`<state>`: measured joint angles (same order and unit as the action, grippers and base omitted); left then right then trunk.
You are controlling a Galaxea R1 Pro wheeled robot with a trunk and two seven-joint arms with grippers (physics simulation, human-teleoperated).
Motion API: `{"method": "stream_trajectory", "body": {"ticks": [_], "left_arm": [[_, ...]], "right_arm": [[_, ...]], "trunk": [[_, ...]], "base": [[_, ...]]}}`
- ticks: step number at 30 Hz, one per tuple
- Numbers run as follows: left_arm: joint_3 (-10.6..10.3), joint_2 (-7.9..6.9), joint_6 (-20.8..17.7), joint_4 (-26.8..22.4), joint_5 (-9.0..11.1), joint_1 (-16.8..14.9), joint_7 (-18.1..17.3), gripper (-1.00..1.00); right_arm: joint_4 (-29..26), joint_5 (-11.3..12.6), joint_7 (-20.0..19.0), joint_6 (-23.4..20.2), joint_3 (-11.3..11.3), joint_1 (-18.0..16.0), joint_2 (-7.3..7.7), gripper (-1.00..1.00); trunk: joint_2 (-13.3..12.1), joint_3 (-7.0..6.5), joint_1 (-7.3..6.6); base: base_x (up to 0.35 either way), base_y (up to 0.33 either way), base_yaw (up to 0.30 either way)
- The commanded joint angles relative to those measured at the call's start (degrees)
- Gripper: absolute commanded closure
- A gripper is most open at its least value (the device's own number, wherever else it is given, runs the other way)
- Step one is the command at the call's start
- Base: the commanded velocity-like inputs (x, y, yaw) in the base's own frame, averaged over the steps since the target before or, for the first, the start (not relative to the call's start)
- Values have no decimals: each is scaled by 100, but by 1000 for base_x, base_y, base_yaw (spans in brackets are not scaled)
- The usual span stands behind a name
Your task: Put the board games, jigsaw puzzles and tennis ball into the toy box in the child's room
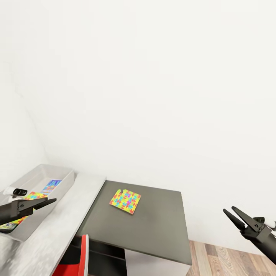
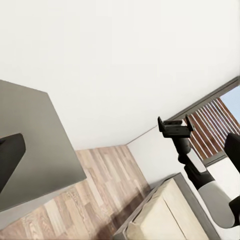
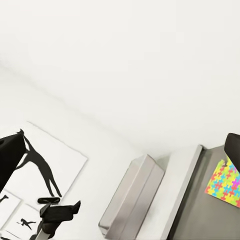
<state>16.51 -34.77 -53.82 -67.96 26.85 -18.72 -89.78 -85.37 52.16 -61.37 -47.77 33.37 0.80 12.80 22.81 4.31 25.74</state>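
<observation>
the thin puzzle (image 1: 125,201) lies flat on the dark table (image 1: 161,226), so fingers could skid over it or push it toward the edge rather than lift it. it is a bright mosaic square, on the far left part of that top, right of the grey toy box (image 1: 61,183). the right gripper (image 1: 234,216) is spread and empty, the left gripper (image 1: 45,202) spread too, holding nothing.

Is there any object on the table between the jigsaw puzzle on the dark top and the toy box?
Nothing visible. The jigsaw puzzle lies flat on the dark top, and only bare grey table separates it from the toy box at the left.
</observation>
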Motion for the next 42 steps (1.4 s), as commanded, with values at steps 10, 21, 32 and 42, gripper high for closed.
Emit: {"method": "stream_trajectory", "body": {"ticks": [10,21,32,42], "left_arm": [[1,30,-51,-1,-16,-1,-22,-100],[0,32,-31,7,-21,-1,-22,-100],[1,32,-16,10,-21,-1,-22,-100],[1,32,-15,10,-21,-1,-22,-100]], "right_arm": [[-6,22,2,-22,3,-1,-6,-100],[-6,22,2,-13,-5,-1,-11,-100],[-6,22,2,-13,-14,-1,-15,-100],[-6,22,2,-13,-15,-1,-16,-100]], "trunk": [[11,-78,4],[11,-178,4],[11,-277,4],[11,-368,4]], "base": [[0,0,0],[0,0,0],[0,0,0],[0,0,0]]}}
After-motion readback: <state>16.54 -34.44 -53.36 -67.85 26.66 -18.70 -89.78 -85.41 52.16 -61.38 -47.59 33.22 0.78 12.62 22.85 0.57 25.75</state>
